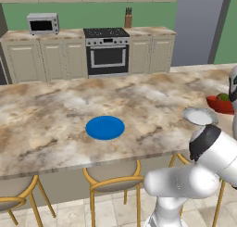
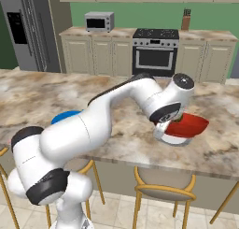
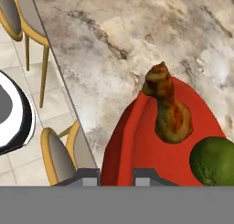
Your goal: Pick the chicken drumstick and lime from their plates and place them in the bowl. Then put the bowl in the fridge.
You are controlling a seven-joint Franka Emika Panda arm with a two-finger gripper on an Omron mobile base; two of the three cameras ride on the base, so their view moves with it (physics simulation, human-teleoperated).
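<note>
A long marbled beige-and-brown stone surface [image 1: 55, 115] runs across a kitchen with green walls. Behind it stand cream cabinets, a steel oven with a black cooktop [image 1: 107, 50], a silver microwave [image 1: 42, 23] and a wooden knife block [image 1: 128, 18]. A tall grey two-door fridge [image 2: 29, 29] with a black dispenser panel stands at the far left in the right base view. Stools with yellow frames [image 1: 113, 177] line the near edge of the surface. A flat round bright-blue plate [image 1: 105, 128] lies alone on the surface, well apart from the bowl.

The glossy red shallow bowl [image 3: 151, 145] is held up off the surface, near its near edge, to the right. The gripper [image 3: 115, 176] is clenched on the bowl's rim, its two dark fingertips [image 3: 87, 176] straddling the red wall. Inside the bowl lies the brown-orange chicken drumstick [image 3: 168, 111]. In the hand view its long axis runs away from the gripper, thick end nearer and thin end pointing toward the far rim. The round dark-green lime [image 3: 214, 160] rests just beside the drumstick's thick end, inside the bowl.
</note>
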